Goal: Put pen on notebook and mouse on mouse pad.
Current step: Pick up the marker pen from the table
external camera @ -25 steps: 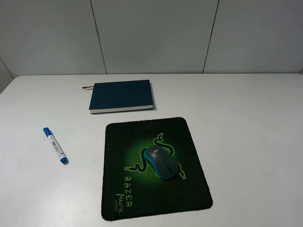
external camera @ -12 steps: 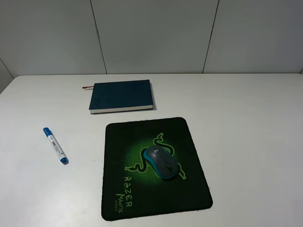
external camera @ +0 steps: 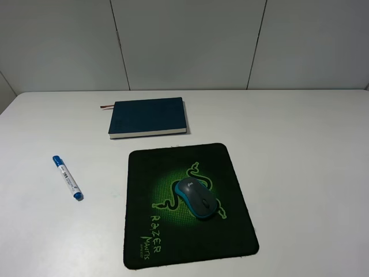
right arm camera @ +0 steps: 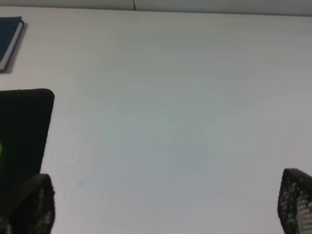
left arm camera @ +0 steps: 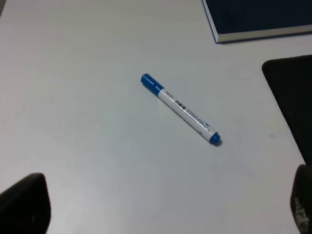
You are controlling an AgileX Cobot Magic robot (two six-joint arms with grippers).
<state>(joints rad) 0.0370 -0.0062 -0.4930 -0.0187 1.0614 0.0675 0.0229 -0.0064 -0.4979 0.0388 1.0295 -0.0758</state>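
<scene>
Nothing had shifted in the last second. The left gripper [left arm camera: 163, 204] and right gripper [right arm camera: 163, 204] stayed spread wide and empty, outside the high view. At lower centre, one mouse [external camera: 196, 198] already sat on the one mouse pad [external camera: 144, 173], so that half looked done. At middle left, one pen [external camera: 68, 178] lay on the table [external camera: 300, 173], well apart from the one notebook [external camera: 148, 116] at upper centre, so the pen job remained.

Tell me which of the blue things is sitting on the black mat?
The mouse, on the mouse pad. The notebook and pen lie straight on the white table.
</scene>
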